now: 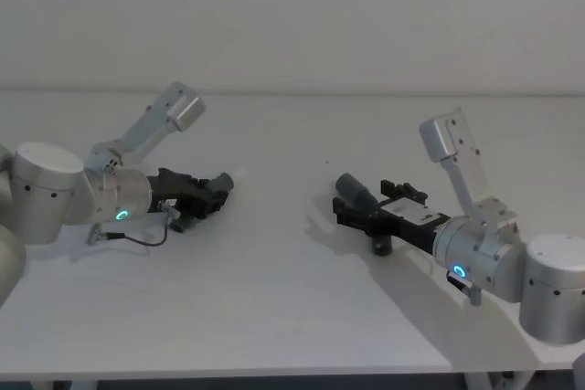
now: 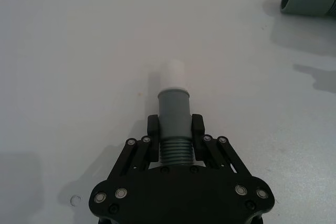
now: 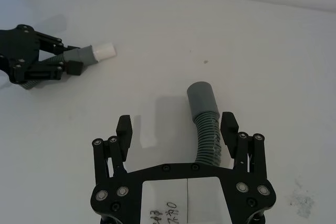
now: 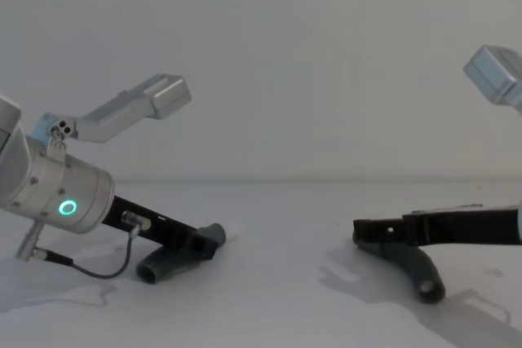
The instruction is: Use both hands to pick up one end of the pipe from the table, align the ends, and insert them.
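Note:
My left gripper (image 2: 175,129) is shut on the ribbed neck of the dark grey pipe piece (image 2: 174,108), low over the table (image 1: 274,308). That piece's white tip (image 2: 172,74) sticks out past the fingers. In the head view this gripper (image 1: 216,191) is at centre left. The other pipe piece (image 3: 206,124) lies on the table at centre right, with its wide grey collar (image 3: 201,96) pointing away from the wrist. My right gripper (image 3: 177,127) is open and straddles its ribbed neck, with one finger close beside it. The chest view shows this piece (image 4: 414,270) under the right gripper (image 4: 364,232).
The white table stretches bare between the two grippers and toward its front edge (image 1: 274,374). A thin black cable (image 1: 146,240) hangs in a loop from my left wrist, above the table. A plain wall (image 4: 326,63) stands behind.

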